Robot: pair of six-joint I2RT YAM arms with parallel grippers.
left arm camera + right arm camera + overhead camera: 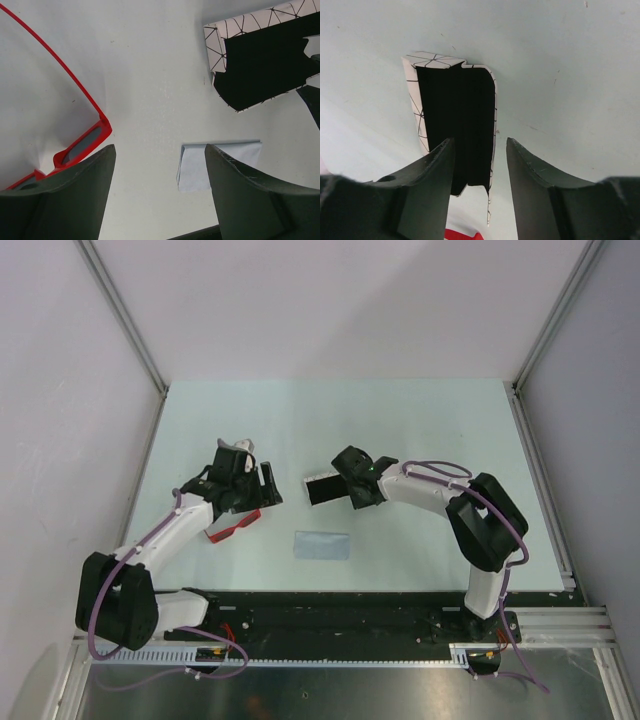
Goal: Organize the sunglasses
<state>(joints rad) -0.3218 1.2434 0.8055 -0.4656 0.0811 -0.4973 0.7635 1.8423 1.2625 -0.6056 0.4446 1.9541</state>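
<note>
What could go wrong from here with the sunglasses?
1. The sunglasses lie beside the open left gripper, not between its fingers; closing here may miss them or pinch only a thin frame arm.
2. The open right gripper hangs over the open case; it could push the case away or block its opening.

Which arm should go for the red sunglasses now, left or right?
Left. Its open hand hovers just beside the sunglasses, which lie on that arm's side. The right hand is over the opened case, farther from them.
</note>
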